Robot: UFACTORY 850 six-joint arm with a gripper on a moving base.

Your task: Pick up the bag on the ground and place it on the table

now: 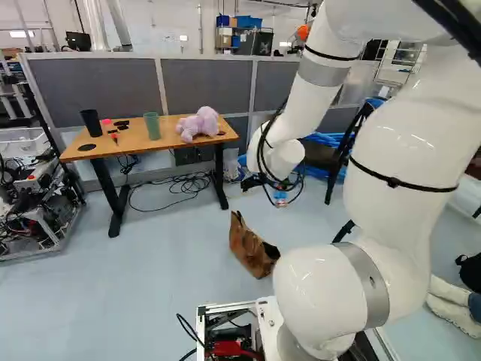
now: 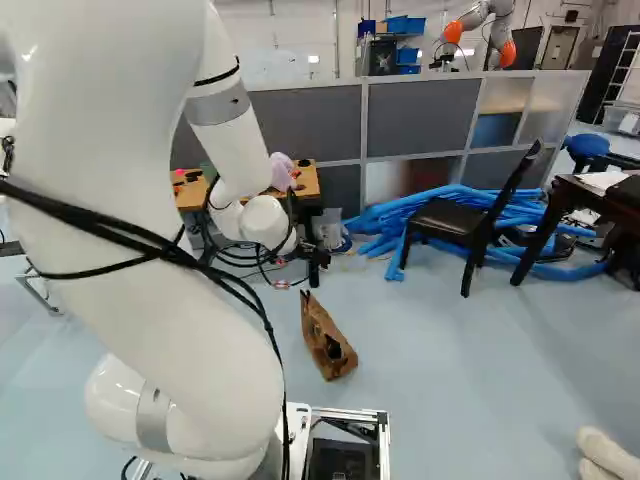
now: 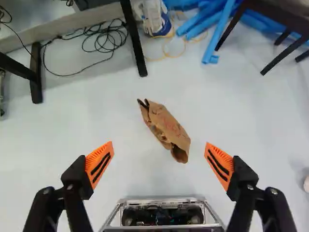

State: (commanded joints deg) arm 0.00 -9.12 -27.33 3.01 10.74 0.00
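Observation:
My gripper shows as a small dark shape at the arm's end in the right base view. In the wrist view the gripper stands open, orange pads wide apart and nothing held. A crumpled brown paper bag lies on the floor below and slightly ahead, seen through the gap between the fingers. Both base views show the bag, the same bag, on the floor ahead of the base, apart from the gripper. The wooden table stands farther off, at the left of the left base view.
On the table are a black cup, a green cup and a purple plush toy. Cables lie beneath it. Blue tubes and a black chair stand beyond the bag; another robot is behind the partition.

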